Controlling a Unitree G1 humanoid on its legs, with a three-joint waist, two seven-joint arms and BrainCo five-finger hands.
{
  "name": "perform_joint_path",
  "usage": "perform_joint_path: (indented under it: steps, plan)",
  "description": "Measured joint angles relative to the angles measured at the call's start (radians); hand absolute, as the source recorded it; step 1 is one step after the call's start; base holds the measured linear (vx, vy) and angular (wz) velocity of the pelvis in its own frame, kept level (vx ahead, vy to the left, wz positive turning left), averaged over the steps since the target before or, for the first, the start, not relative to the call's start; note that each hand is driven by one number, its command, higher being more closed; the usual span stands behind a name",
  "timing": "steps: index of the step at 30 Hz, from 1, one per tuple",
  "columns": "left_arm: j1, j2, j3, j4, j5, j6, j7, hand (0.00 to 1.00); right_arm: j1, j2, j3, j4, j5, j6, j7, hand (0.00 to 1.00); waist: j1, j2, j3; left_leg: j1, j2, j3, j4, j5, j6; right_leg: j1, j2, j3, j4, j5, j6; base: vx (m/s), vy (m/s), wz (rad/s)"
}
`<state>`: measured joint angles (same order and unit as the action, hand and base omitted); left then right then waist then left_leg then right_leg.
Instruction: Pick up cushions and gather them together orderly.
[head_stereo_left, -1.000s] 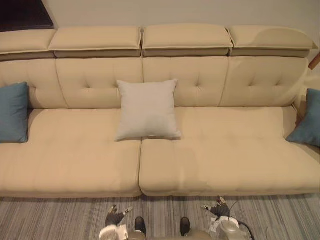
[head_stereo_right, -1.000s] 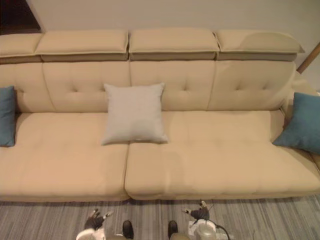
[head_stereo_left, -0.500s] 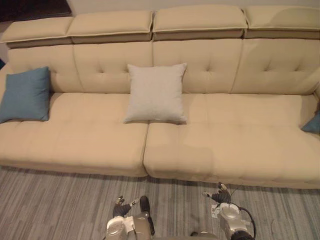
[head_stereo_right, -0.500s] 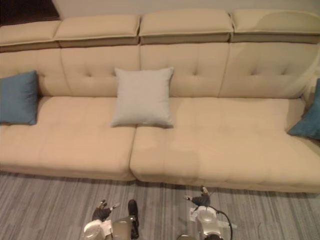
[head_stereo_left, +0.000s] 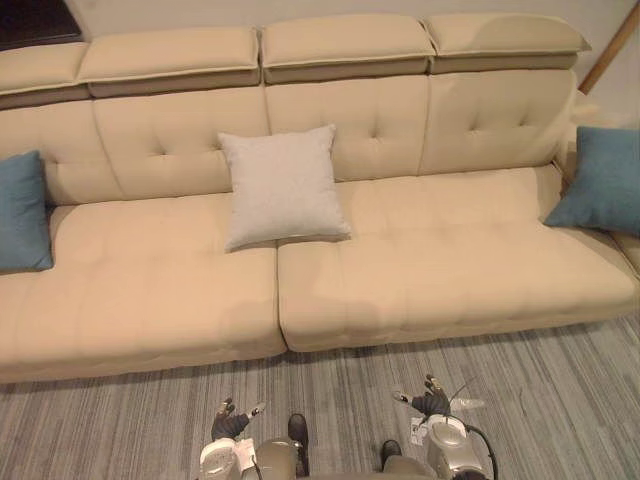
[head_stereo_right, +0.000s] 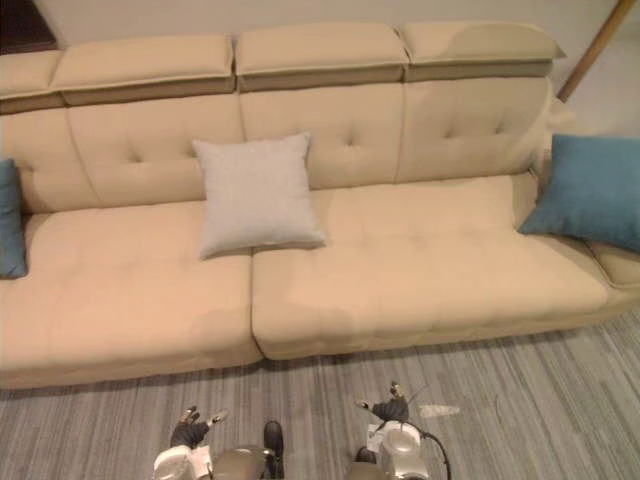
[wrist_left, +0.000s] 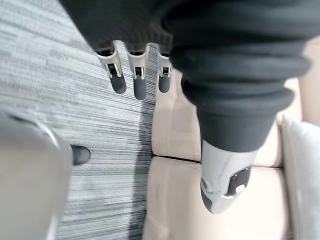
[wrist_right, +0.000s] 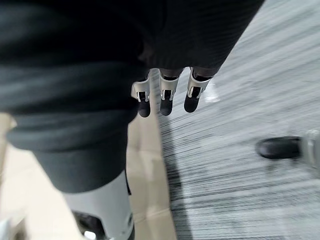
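**Left eye view.** My left hand (head_stereo_left: 232, 421) and right hand (head_stereo_left: 428, 402) hang low over the striped carpet (head_stereo_left: 120, 420), short of the beige sofa (head_stereo_left: 440, 260). The grey cushion (head_stereo_left: 282, 185) leans on the backrest well ahead of my fingers, roughly between the two hands. The left blue cushion (head_stereo_left: 20, 212) stands far ahead and to the left of my left fingers. The right blue cushion (head_stereo_left: 603, 180) stands far ahead and to the right of my right fingers.

**Right eye view.** The layout is the same: three cushions well apart along the seat, none gathered yet.

**Left wrist view.** My fingers (wrist_left: 138, 82) are straight and loose, the thumb held apart, and they hold nothing. The sofa's front edge lies just past the fingertips.

**Right wrist view.** These fingers (wrist_right: 165, 102) are likewise relaxed and empty, with carpet beyond them.

**Risks.** All three cushions look beyond my fingers' reach from here, so leaning in rather than stepping closer could upset my balance. Soft cloth pinched at one corner may slip or sag out of the fingers. Reaching for a blue cushion at either end could nudge it off the seat.
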<state>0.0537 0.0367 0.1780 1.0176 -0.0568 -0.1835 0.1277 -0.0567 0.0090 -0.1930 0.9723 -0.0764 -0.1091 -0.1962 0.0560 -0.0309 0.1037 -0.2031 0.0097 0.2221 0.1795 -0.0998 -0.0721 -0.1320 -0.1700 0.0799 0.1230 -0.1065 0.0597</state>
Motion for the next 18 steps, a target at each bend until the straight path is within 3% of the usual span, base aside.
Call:
perform_joint_path:
  steps: [3,5,7,8,10,12,14,16,17,18]
  plan:
    - [-0.008,0.003,0.001,0.016,0.019,0.003,-0.002,0.00,-0.011,0.002,0.000,0.000,0.001,0.000,0.000,0.00,-0.001,-0.002,-0.001,0.015,0.030,0.053,0.031,-0.033,0.007,-0.017,0.041,0.081,-0.032,0.056,0.015,0.11,0.001,-1.18]
    - [-0.009,0.001,0.011,0.019,0.021,0.004,-0.004,0.00,-0.030,0.002,0.003,0.002,0.001,-0.001,0.000,0.00,0.007,0.003,-0.002,0.015,0.058,0.069,0.055,-0.062,0.020,-0.054,0.088,0.073,-0.046,0.119,-0.013,0.11,-0.001,-1.83]
    - [-0.029,-0.002,0.032,0.038,0.027,0.007,-0.007,0.00,-0.058,-0.008,0.006,0.007,0.000,-0.002,0.000,0.00,0.006,0.011,-0.005,0.012,0.115,0.166,0.055,-0.055,0.042,-0.079,0.132,-0.084,-0.106,0.207,-0.088,0.11,-0.034,-1.75]
    - [-0.046,-0.004,0.031,0.035,0.027,0.015,-0.010,0.00,-0.075,-0.018,0.001,0.014,-0.001,-0.001,0.001,0.00,0.001,0.021,0.001,0.016,0.138,0.224,0.055,-0.055,0.045,-0.099,0.132,-0.213,-0.084,0.185,-0.106,0.10,-0.070,-1.54]
    - [-0.064,-0.002,0.029,0.033,0.026,0.017,-0.022,0.00,-0.079,-0.053,0.000,0.046,-0.001,0.002,0.001,0.00,0.005,0.013,-0.002,0.071,0.135,0.291,0.056,-0.058,0.042,-0.094,0.111,-0.475,-0.054,0.137,-0.138,0.10,-0.123,-1.55]
    - [-0.064,-0.002,0.028,0.034,0.026,0.020,-0.025,0.00,-0.072,-0.078,0.000,0.047,0.000,0.002,0.001,0.00,-0.001,0.042,0.006,0.090,0.143,0.277,0.098,-0.087,0.030,-0.086,0.132,-0.429,-0.051,0.125,-0.128,0.12,-0.151,-1.25]
    - [-0.059,-0.006,0.024,0.035,0.027,0.021,-0.026,0.00,-0.058,-0.099,0.000,0.049,0.000,0.004,0.003,0.00,0.003,0.077,0.011,0.082,0.208,0.252,0.233,-0.141,0.020,-0.073,0.175,-0.374,-0.030,0.087,-0.132,0.11,-0.125,-0.99]
    - [-0.045,0.002,0.022,0.036,0.028,0.023,-0.026,0.00,-0.024,-0.096,0.002,0.059,0.001,0.004,0.002,0.00,0.001,0.087,0.017,0.009,0.304,0.193,0.528,-0.133,0.066,-0.038,0.214,-0.342,0.011,0.027,-0.148,0.11,-0.145,-0.73]
    - [-0.012,-0.002,0.022,0.034,0.029,0.023,-0.029,0.00,-0.002,-0.088,0.002,0.068,0.009,0.010,-0.002,0.00,0.004,0.087,0.022,-0.049,0.337,0.093,0.727,-0.083,0.151,0.003,0.247,-0.284,0.054,-0.017,-0.174,0.14,-0.104,-0.78]
    - [-0.006,-0.007,0.031,0.030,0.020,0.022,-0.030,0.00,0.001,-0.088,0.001,0.068,0.009,0.010,-0.003,0.00,0.006,0.085,0.024,-0.060,0.332,0.069,0.750,-0.092,0.140,0.010,0.251,-0.274,0.061,-0.026,-0.180,0.18,-0.082,-0.80]
